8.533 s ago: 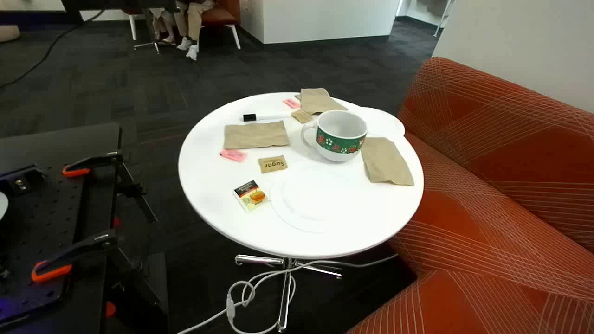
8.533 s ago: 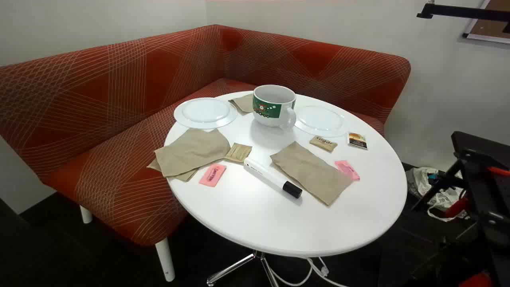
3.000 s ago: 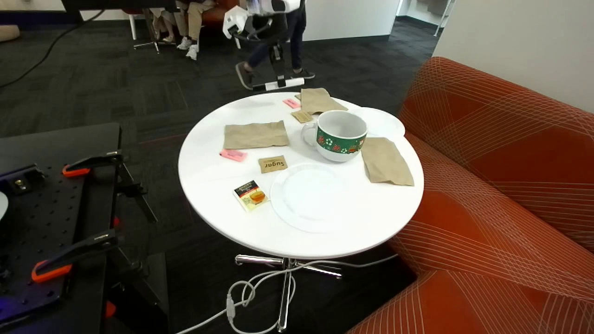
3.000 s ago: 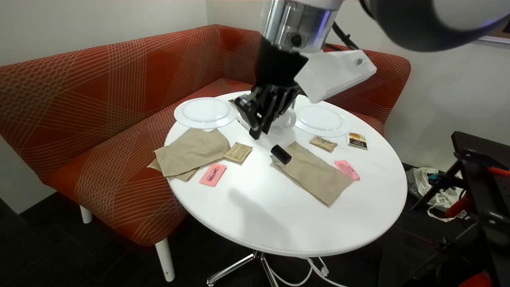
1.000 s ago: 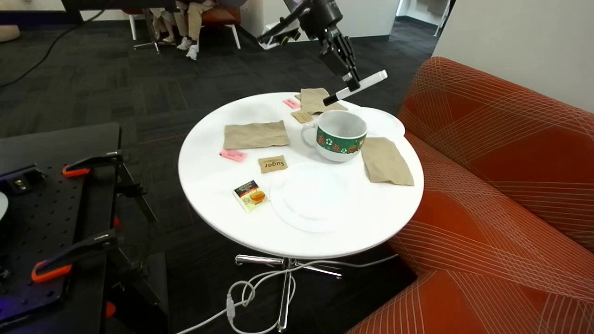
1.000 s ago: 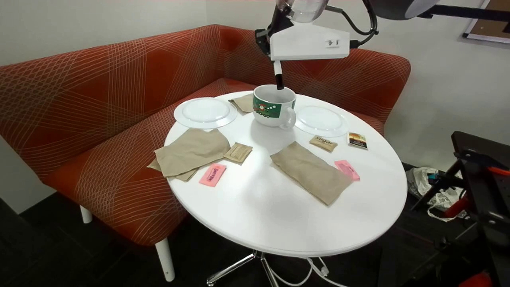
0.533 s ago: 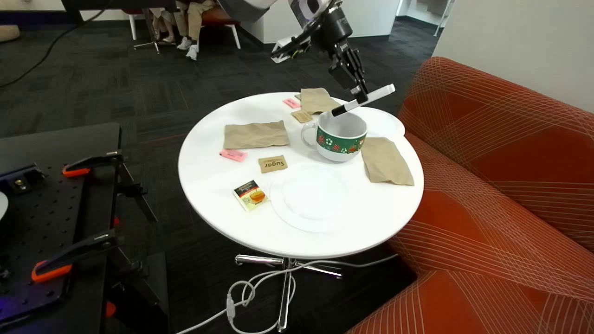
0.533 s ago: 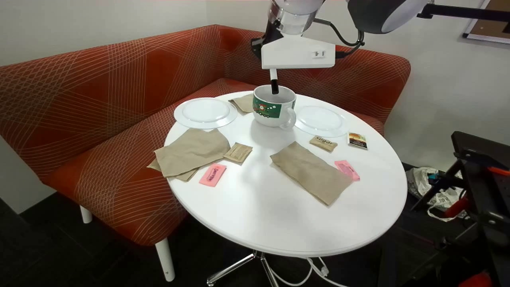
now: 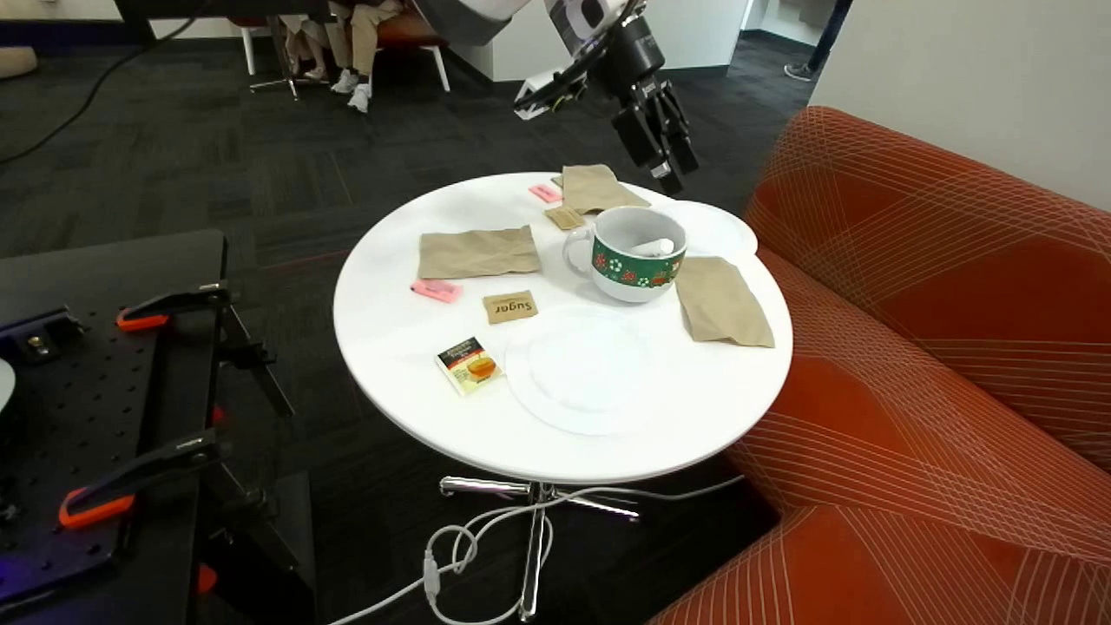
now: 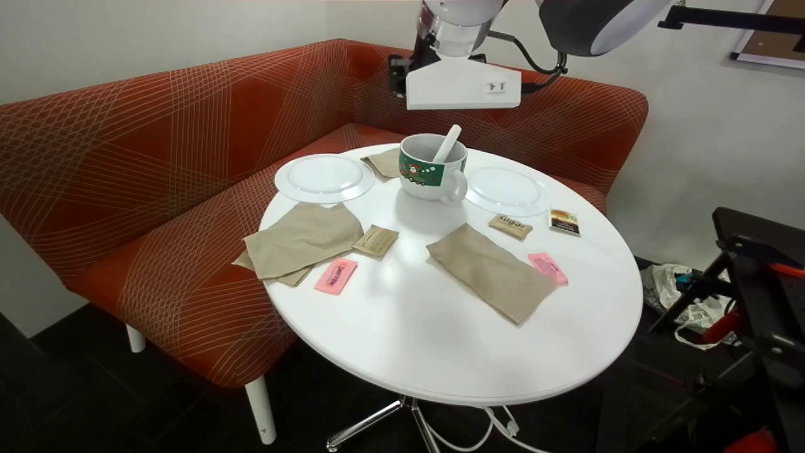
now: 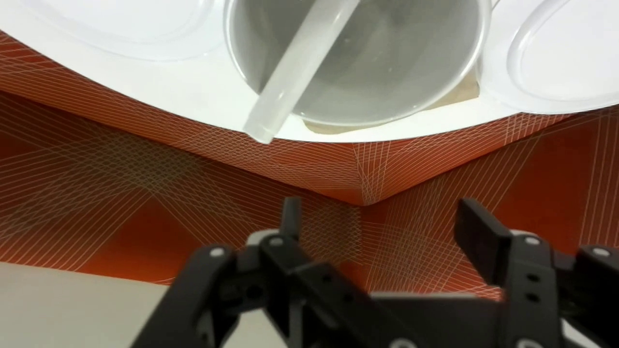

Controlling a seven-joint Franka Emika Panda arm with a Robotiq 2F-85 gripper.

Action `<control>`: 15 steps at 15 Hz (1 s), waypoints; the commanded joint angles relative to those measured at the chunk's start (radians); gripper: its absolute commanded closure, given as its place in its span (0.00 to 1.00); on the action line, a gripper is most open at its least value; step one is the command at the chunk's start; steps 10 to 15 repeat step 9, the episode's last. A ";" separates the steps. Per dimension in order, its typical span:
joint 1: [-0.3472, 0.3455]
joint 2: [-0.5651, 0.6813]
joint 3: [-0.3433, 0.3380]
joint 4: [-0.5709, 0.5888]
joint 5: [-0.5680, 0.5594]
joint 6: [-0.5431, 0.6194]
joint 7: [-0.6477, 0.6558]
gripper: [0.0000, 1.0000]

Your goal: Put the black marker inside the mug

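The marker has a white body, and its black cap end is hidden now. It leans inside the mug, which is white with a green band and a handle. In an exterior view the marker's white end sticks up above the rim of the mug. In the wrist view the marker crosses the rim of the mug. My gripper is above and beyond the mug, apart from the marker. In the wrist view the gripper's fingers are spread, with nothing between them.
The round white table bears white plates, brown napkins, a sugar packet, pink packets and a tea packet. A red couch borders the table. A black bench with clamps stands apart.
The marker lay on the table, then was lifted and carried, black end down, over the mug. My gripper has opened and let it go, and it has dropped into the mug.
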 commanded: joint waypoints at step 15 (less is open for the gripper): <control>-0.019 -0.001 0.022 0.006 -0.008 -0.008 0.002 0.00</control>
